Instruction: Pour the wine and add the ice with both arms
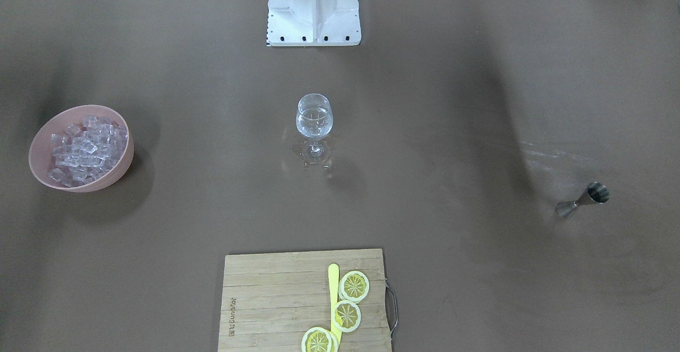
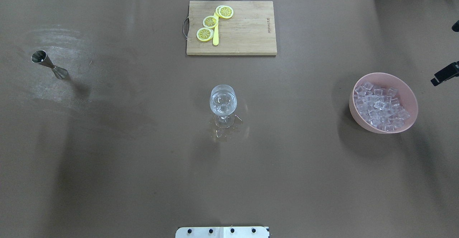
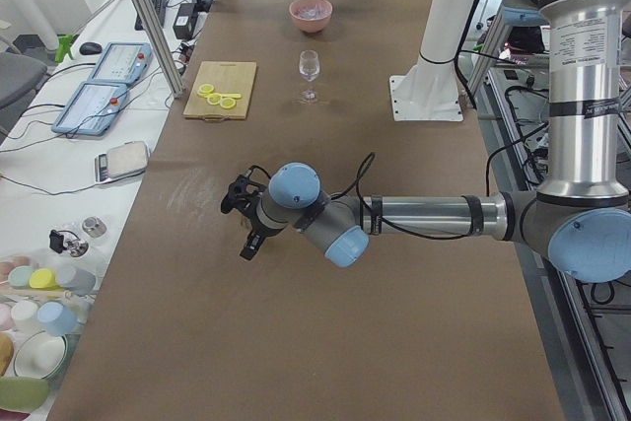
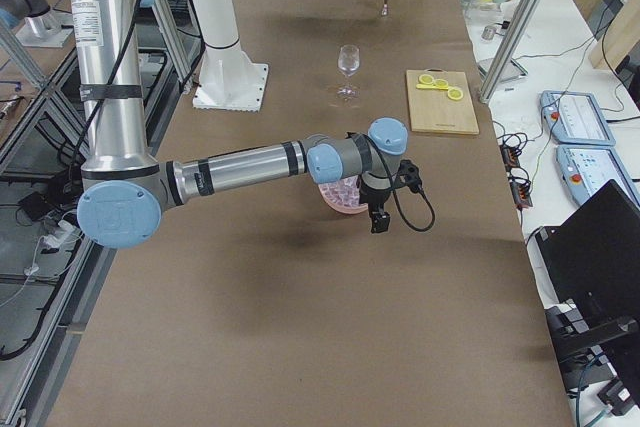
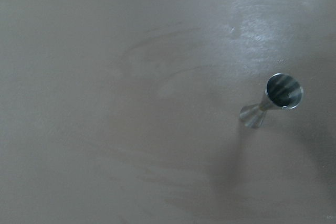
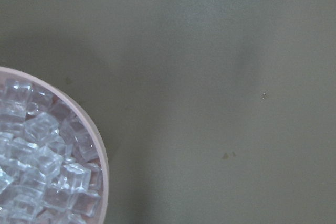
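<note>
Both arms were out wide and neither was carrying anything that could be made out. The left gripper (image 3: 247, 242) hung above the table (image 2: 125, 159) at the robot's left end, its wrist camera looking down on the steel jigger (image 5: 273, 100), which stood upright on its narrow end, apart from everything else. Fingers spread or pressed together? Only the side view showed them, and they were spread. Whether the jigger had anything in it was also unclear.

Over on the other side, the right gripper (image 4: 378, 217) hovered just beside the pink bowl (image 2: 385, 75), on the side away from the centre. Only a black sliver of it reached the overhead view, but its jaws were open too. The ice (image 2: 379, 106) sat heaped in that bowl, a full pile of clear cubes.

The wine glass (image 2: 223, 101) stood upright mid-table, well apart from both grippers. Something clear glinted inside, but liquid, cubes or just cut glass? Too hard to call. No bottle showed anywhere.

The chopping board (image 2: 244, 33) lay at the far edge with three lemon slices (image 2: 210, 21) and a yellow stick, untouched.

My read was an early stage: each arm was placed over its own job, with the pour from the jigger and the ice transfer both apparently left to do.
</note>
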Tool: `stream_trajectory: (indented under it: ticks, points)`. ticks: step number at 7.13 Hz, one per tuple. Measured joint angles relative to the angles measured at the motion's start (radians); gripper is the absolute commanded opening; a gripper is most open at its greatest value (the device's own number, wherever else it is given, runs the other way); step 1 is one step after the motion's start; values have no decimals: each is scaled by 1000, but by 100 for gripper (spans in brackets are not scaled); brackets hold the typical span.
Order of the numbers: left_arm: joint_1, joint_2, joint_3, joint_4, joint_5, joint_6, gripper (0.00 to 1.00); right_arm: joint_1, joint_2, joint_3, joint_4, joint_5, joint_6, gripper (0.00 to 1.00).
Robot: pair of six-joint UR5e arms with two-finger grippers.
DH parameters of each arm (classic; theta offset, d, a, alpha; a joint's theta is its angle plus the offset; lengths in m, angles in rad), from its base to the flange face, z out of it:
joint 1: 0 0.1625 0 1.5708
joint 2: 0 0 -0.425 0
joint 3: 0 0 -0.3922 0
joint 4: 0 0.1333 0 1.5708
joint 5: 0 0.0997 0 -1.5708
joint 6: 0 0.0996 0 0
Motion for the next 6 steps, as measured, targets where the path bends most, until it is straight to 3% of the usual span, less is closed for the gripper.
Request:
stream_trajectory:
  ticks: [3, 6]
  points:
    - [53, -11, 167, -380, 170, -163, 98, -12, 10, 3, 3, 0, 23, 100]
    - [90, -17, 232, -604, 227, -314, 98, -17, -7, -9, 103, -3, 25, 100]
